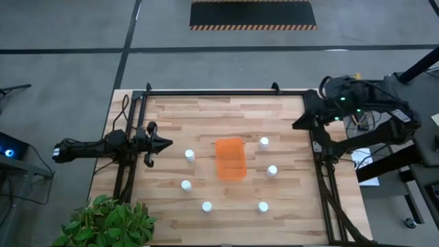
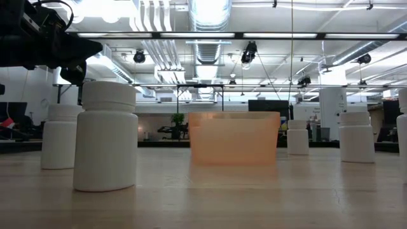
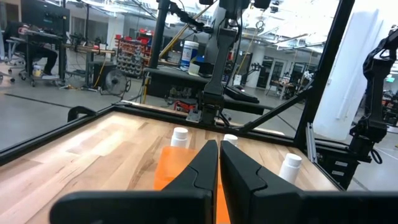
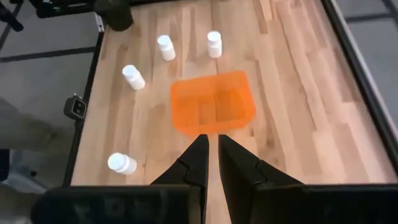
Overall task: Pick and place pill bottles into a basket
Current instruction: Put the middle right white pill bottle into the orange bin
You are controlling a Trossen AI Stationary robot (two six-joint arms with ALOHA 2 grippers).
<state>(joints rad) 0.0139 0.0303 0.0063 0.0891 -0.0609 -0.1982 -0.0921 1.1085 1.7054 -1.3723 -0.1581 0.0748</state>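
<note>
The orange basket (image 1: 230,158) stands on the middle of the wooden table. Six white pill bottles stand upright around it: three on its left (image 1: 190,156), (image 1: 186,184), (image 1: 206,206) and three on its right (image 1: 264,143), (image 1: 272,171), (image 1: 263,206). My left gripper (image 1: 168,144) is shut and empty above the table's left side, pointing toward the basket (image 3: 166,169). My right gripper (image 1: 298,125) is shut and empty, raised over the table's far right edge; its wrist view looks down on the basket (image 4: 213,102) and several bottles.
A black metal frame (image 1: 226,93) runs around the table. A green plant (image 1: 103,223) stands at the near left corner. Bare wood lies along the table's far side and between the bottles. In the low view the nearest bottle (image 2: 105,137) stands at the left.
</note>
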